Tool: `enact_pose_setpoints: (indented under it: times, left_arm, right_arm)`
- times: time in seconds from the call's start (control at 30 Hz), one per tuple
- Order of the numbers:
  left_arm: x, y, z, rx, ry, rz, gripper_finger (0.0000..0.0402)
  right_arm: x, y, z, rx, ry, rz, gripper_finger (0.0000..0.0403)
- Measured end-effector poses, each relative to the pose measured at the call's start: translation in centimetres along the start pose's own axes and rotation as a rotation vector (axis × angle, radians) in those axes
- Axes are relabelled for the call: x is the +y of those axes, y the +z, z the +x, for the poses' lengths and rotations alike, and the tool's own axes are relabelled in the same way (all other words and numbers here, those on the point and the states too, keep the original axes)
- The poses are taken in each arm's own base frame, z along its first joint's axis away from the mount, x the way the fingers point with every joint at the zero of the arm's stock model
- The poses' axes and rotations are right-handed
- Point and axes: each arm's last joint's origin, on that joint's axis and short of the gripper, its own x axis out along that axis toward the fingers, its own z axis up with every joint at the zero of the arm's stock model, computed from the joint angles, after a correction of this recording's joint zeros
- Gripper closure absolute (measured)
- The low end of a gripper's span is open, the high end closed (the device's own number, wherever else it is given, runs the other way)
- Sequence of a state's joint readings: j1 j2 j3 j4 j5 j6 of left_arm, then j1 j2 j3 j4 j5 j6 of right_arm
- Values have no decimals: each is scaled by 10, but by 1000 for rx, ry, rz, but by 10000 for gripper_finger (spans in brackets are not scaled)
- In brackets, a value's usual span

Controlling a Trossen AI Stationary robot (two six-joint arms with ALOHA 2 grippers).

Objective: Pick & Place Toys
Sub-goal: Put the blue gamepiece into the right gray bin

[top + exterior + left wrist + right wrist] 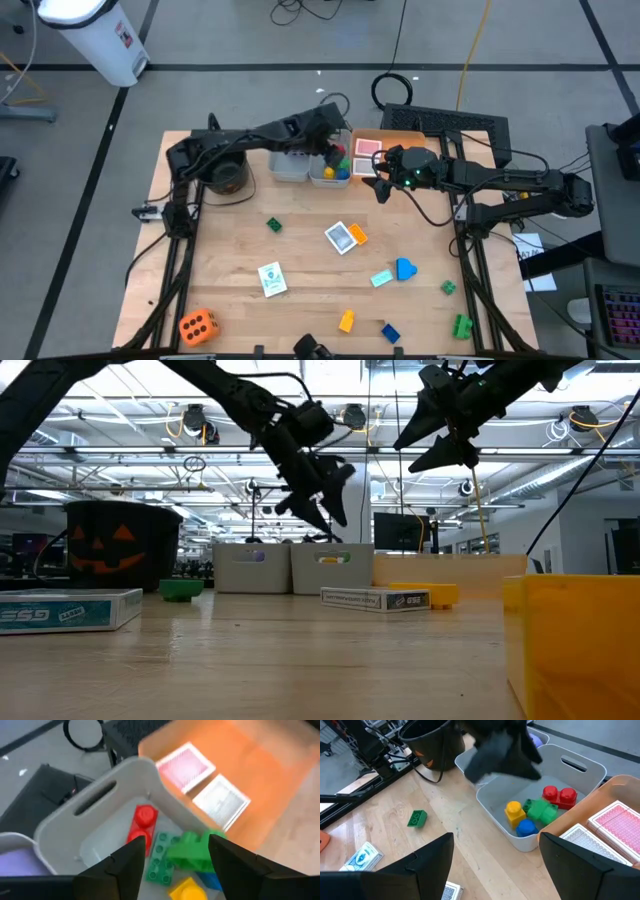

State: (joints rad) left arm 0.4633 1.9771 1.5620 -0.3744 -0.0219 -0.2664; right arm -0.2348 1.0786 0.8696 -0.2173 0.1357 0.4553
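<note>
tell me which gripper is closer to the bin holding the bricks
Left. The left gripper hangs open directly above the grey bin of bricks. The right gripper hovers open off to the bin's side, over the orange tray.

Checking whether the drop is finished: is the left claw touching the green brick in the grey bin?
Apart. The left wrist view shows the left claw open above the grey bin, with the green brick lying below, between its fingers, clear of both.

Bricks (535, 812) in bin (580, 770); cards (205, 782) on tray (280, 765) beside.
</note>
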Motion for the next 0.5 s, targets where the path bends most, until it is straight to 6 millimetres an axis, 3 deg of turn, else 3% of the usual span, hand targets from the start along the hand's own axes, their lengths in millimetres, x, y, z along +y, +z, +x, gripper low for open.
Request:
enact_pose_setpoints:
  times: [0.27, 0.5]
  left_arm:
    - [-4, 24, -52, -114, -104, 0, 167]
    - [-8, 46, -141, -302, -232, 89, 167]
  right_arm:
    - [1, 1, 0, -14, 10, -56, 119]
    - [1, 2, 0, -16, 10, -57, 119]
